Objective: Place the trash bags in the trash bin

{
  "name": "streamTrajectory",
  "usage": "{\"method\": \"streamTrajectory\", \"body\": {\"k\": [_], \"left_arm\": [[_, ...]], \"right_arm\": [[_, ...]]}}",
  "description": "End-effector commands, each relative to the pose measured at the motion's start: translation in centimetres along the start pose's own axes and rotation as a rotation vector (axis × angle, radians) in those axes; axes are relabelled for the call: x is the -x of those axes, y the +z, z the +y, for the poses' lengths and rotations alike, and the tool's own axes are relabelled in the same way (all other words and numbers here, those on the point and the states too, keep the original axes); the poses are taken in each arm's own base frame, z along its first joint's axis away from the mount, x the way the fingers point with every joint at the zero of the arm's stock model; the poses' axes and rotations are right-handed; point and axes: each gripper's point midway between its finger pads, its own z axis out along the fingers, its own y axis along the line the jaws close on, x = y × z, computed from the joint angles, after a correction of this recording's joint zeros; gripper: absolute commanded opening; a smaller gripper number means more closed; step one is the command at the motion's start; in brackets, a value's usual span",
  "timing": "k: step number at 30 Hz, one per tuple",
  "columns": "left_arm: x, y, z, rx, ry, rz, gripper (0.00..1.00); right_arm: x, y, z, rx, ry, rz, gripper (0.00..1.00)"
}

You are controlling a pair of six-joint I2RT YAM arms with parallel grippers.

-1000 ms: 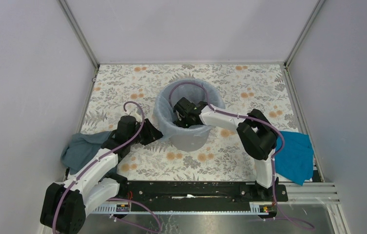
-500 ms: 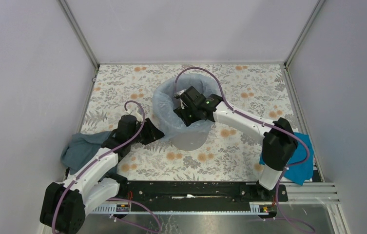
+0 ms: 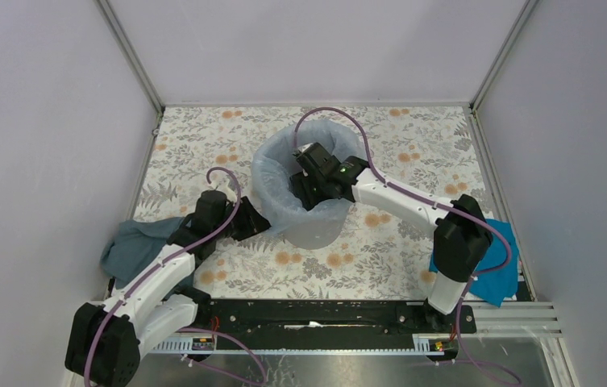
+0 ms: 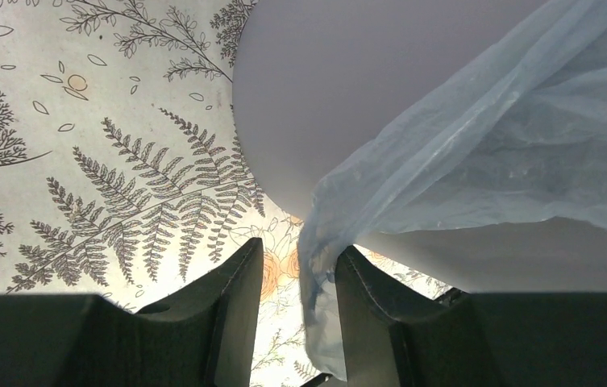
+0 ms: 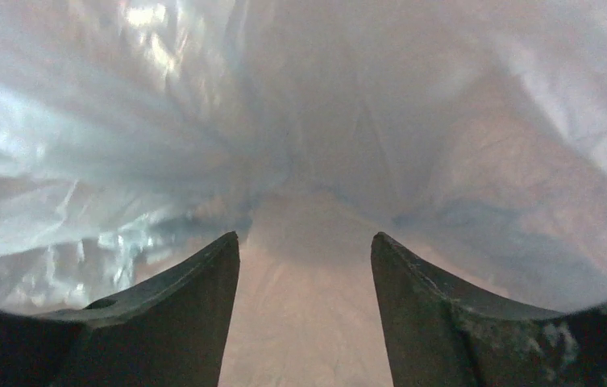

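Note:
The light-grey trash bin (image 3: 317, 230) stands mid-table, and the pale-blue trash bag (image 3: 271, 182) lines it and drapes over its rim. My right gripper (image 3: 307, 196) reaches down inside the bin. In the right wrist view it (image 5: 305, 242) is open and empty, with wrinkled bag film (image 5: 122, 121) all around. My left gripper (image 3: 257, 221) sits low against the bin's left side. In the left wrist view it (image 4: 298, 258) is open beside the bin wall (image 4: 348, 89). A hanging flap of the bag (image 4: 509, 137) falls into the gap and lies against the right finger (image 4: 368, 314).
A dark teal-grey cloth (image 3: 134, 242) lies under the left arm at the left edge. A bright blue cloth (image 3: 489, 260) lies at the right edge behind the right arm. Grey walls close three sides; a black rail (image 3: 324, 313) runs along the front.
My right gripper has risen. The bag has spread wider over the left rim. The left arm has barely moved.

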Motion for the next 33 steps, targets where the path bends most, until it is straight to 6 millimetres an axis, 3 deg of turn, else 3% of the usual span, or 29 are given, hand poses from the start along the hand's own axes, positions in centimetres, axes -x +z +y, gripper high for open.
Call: {"method": "streamTrajectory", "body": {"k": [1, 4, 7, 9, 12, 15, 18, 22, 25, 29, 33], "left_arm": [[1.5, -0.6, -1.1, -0.016, 0.048, -0.062, 0.42], [1.8, -0.8, -1.3, 0.009, 0.076, -0.072, 0.42], [2.2, -1.0, -1.4, 0.049, 0.114, -0.090, 0.43], [2.2, -1.1, -1.6, 0.066, 0.136, -0.098, 0.44], [2.2, -1.2, -2.3, 0.059, 0.149, -0.104, 0.45], [2.3, -1.4, -2.7, 0.078, 0.172, -0.118, 0.45], [2.7, -1.8, -2.0, 0.133, 0.199, -0.134, 0.51], [2.8, -2.0, -1.4, 0.152, 0.226, -0.142, 0.55], [2.6, -1.8, -1.6, 0.136, 0.221, -0.135, 0.55], [2.4, -1.7, -2.0, 0.111, 0.214, -0.133, 0.55], [2.2, -2.0, -2.5, 0.090, 0.216, -0.124, 0.54]], "right_arm": [[1.8, -0.9, -0.4, -0.078, 0.038, -0.094, 0.66], [2.0, -1.4, 1.2, -0.063, 0.021, -0.081, 0.69], [1.6, -0.7, 2.5, -0.053, 0.027, -0.070, 0.89], [0.7, 0.1, 2.4, -0.082, 0.022, -0.021, 0.95], [0.9, -0.2, 2.0, -0.126, 0.005, -0.034, 0.99], [1.6, -1.1, 1.5, -0.161, -0.035, -0.070, 1.00], [2.0, -2.7, 0.8, -0.110, -0.014, -0.070, 1.00], [2.8, -5.6, 3.2, 0.068, 0.000, -0.134, 1.00], [3.3, -7.0, 3.0, 0.078, -0.011, -0.142, 1.00], [2.9, -5.5, 4.1, 0.108, -0.010, -0.120, 1.00], [3.5, -4.7, 3.1, -0.143, -0.093, -0.117, 1.00]]}}
